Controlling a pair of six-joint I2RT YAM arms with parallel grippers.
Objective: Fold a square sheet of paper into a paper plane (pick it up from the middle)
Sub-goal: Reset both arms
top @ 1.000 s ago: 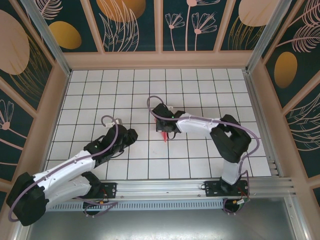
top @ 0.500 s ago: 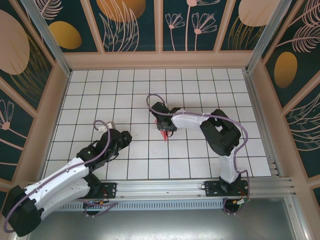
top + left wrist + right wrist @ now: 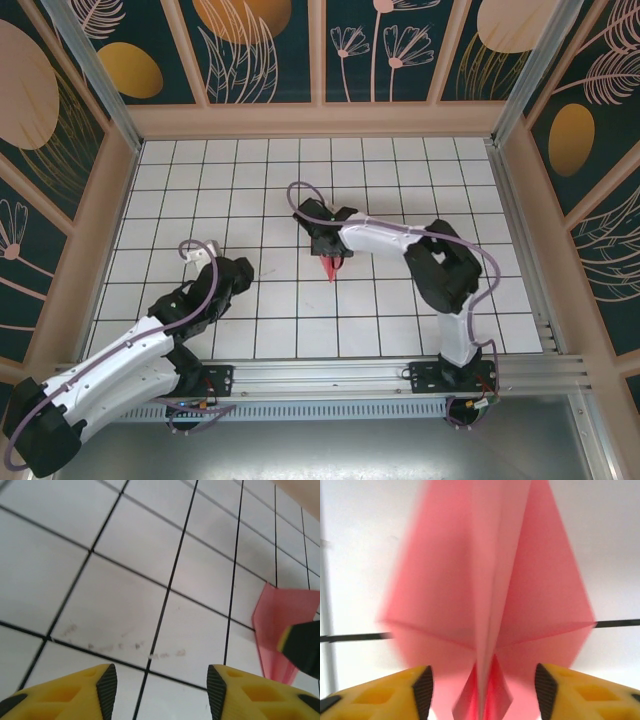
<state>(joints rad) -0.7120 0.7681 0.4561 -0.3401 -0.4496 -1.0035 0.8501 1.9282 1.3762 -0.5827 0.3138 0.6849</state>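
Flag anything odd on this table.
Nothing is spilled or torn. The paper plane sits between the open jaws of the right gripper, wings spread. Faint grey smudges mark the table near the left gripper.

Fixed camera high behind me, looking down on the whole white black-gridded tabletop (image 3: 250, 170), left wrist camera low, facing forward over tiles past my yellow fingertips (image 3: 102, 685), right wrist camera very close on the folded salmon-pink paper dart (image 3: 490, 580), that dart (image 3: 275, 615) shared by all three views.
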